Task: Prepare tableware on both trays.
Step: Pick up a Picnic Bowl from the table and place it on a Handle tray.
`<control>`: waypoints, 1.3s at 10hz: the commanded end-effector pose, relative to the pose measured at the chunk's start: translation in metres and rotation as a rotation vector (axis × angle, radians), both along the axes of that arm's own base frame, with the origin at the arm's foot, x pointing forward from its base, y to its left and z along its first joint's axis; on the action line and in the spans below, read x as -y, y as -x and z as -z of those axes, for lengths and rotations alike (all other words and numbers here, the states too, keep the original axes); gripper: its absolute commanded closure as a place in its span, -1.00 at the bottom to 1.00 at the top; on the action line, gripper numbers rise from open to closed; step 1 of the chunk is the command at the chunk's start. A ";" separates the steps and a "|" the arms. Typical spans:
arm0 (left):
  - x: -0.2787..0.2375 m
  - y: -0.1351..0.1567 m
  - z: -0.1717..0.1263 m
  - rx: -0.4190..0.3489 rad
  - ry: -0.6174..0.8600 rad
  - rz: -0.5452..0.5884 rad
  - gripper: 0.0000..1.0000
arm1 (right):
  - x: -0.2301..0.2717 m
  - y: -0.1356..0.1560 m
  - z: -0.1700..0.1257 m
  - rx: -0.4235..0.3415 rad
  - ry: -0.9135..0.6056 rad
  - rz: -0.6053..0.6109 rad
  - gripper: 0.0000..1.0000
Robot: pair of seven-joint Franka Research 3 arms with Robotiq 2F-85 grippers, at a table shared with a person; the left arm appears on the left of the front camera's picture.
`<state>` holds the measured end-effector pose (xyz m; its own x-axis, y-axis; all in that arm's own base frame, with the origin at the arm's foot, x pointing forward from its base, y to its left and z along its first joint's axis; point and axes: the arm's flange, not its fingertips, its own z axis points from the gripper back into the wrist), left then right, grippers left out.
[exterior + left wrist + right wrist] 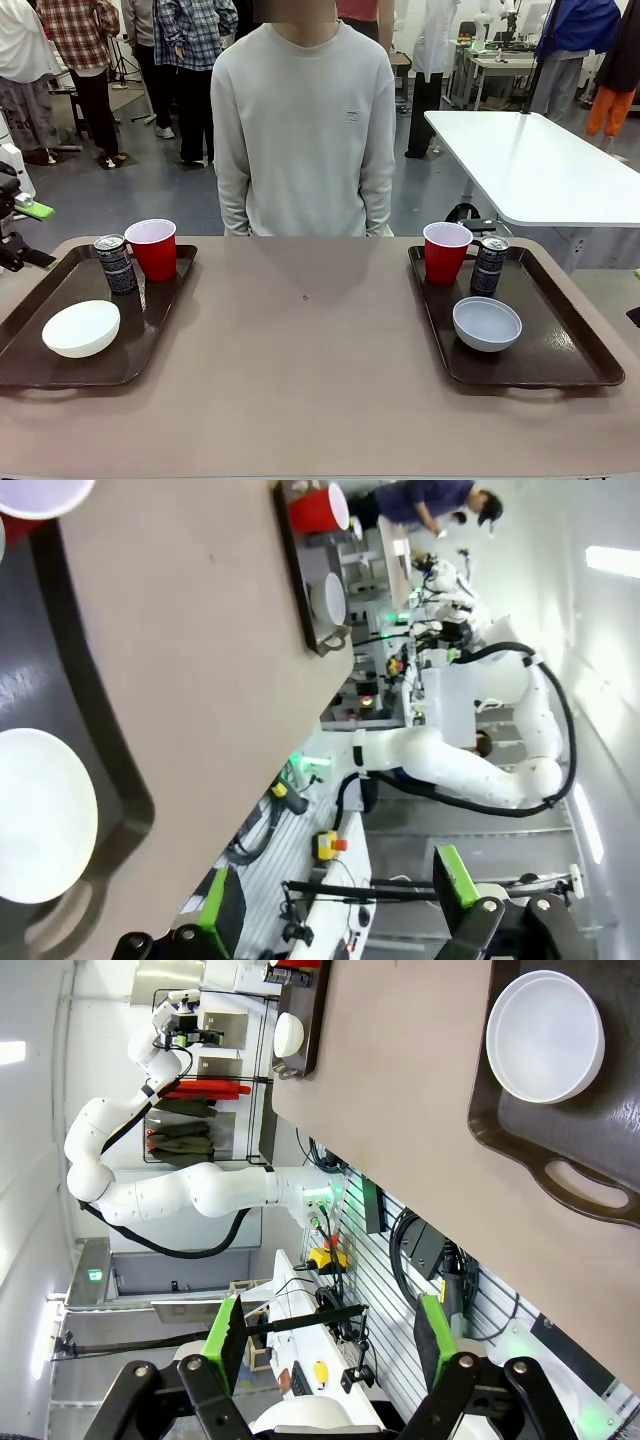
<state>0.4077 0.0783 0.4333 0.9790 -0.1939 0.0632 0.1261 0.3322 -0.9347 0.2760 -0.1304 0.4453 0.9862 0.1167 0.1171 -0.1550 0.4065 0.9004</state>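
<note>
Front view, layout: two trays on the table point(310, 360), left tray point(30, 325) and right tray point(570, 345), each bearing one red cup, one can, one white bowl.
Left tray contents: left cup point(152, 250) and left can point(116, 264) touching at the far end; left bowl point(81, 328) nearer the robot.
Right tray contents: right cup point(446, 254), right can point(490, 265) just beside it, right bowl point(487, 324) nearer.
Left wrist view, left gripper point(340, 910): fingers spread, holding nothing; off the table's edge, left bowl up and to picture left of them.
Right wrist view, right gripper point(330, 1340): fingers spread, empty; right bowl well apart, toward the upper right.
Judgement: both sets look complete; each arm nearer its own tray.
</note>
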 end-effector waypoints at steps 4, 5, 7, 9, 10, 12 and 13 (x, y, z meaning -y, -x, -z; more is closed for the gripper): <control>-0.007 0.027 -0.040 0.168 -0.060 -0.096 -1.00 | -0.002 0.001 -0.001 -0.013 -0.007 0.006 -0.75; -0.008 0.005 -0.025 0.095 -0.041 -0.045 -1.00 | -0.002 0.001 -0.001 -0.013 -0.007 0.006 -0.75; -0.008 0.005 -0.025 0.095 -0.041 -0.045 -1.00 | -0.002 0.001 -0.001 -0.013 -0.007 0.006 -0.75; -0.008 0.005 -0.025 0.095 -0.041 -0.045 -1.00 | -0.002 0.001 -0.001 -0.013 -0.007 0.006 -0.75; -0.008 0.005 -0.025 0.095 -0.041 -0.045 -1.00 | -0.002 0.001 -0.001 -0.013 -0.007 0.006 -0.75; -0.008 0.005 -0.025 0.095 -0.041 -0.045 -1.00 | -0.002 0.001 -0.001 -0.013 -0.007 0.006 -0.75; -0.008 0.005 -0.025 0.095 -0.041 -0.045 -1.00 | -0.002 0.001 -0.001 -0.013 -0.007 0.006 -0.75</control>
